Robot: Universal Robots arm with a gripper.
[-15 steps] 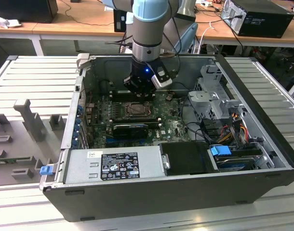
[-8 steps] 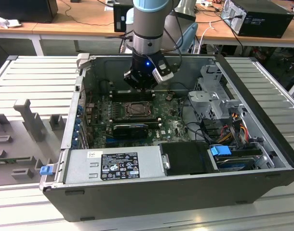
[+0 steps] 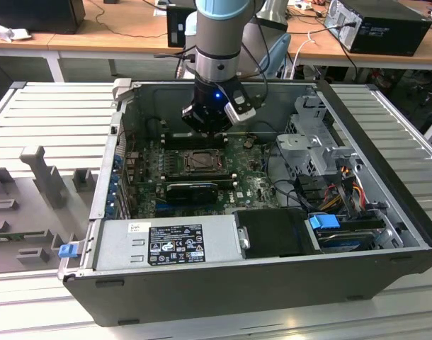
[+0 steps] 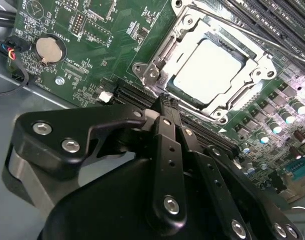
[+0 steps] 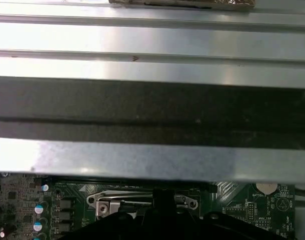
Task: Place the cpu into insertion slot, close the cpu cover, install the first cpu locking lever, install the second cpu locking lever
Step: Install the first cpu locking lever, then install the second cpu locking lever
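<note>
The silver cpu [image 4: 210,67] lies flat in the insertion slot [image 4: 223,116] on the green motherboard. The cpu cover [image 4: 161,52] is down around it, and the chip shows through its window. A thin metal lever rod [image 4: 252,34] runs along the socket's far side; I cannot tell whether it is latched. My gripper [image 4: 165,101] is shut with nothing in it, and its tips hover just off the socket's near edge. In the exterior view the gripper [image 3: 209,131] hangs inside the open case, just behind the insertion slot [image 3: 200,161].
The motherboard sits deep in an open computer case [image 3: 386,177]. A power supply [image 3: 170,243] lies along the near wall, with drive cages and cables [image 3: 329,184] on the exterior view's right. A coin battery [image 4: 47,48] and black memory slots [image 4: 287,20] flank the socket. The case wall [image 5: 152,105] stands close by.
</note>
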